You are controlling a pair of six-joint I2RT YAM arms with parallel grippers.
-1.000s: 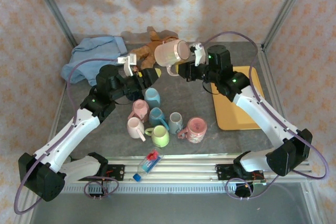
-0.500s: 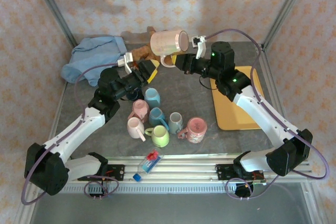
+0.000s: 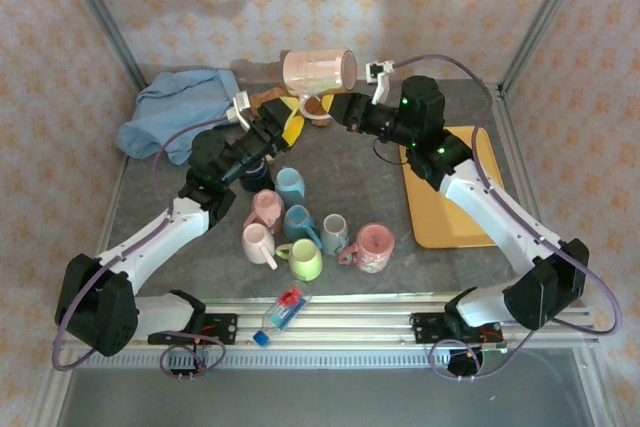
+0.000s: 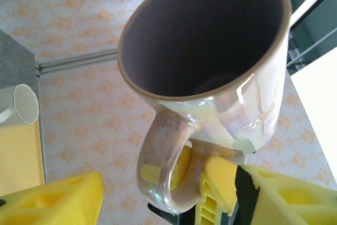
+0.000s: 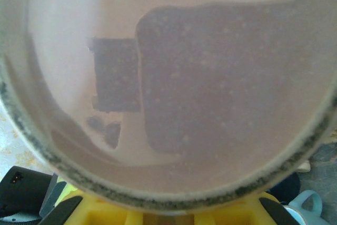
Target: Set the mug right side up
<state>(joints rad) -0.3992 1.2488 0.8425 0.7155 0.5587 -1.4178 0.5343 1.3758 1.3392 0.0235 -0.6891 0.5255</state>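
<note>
Top view: mug (image 3: 316, 70) carried up and left, from upper-middle of frame to close against the back wall. It now lies nearly level with its base to the right, where it was tilted before. Right gripper (image 3: 332, 107) rose with it, wrist swung leftward. Left gripper (image 3: 284, 119) climbed toward upper centre, now just below the mug's mouth end. Left forearm stretched straighter.

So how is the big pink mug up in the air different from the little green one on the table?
The big pink mug is up in the air, tipped sideways; the green mug sits on the table. The pink mug looks bigger and pearly; the green mug smaller and plain. Both have one handle.
</note>
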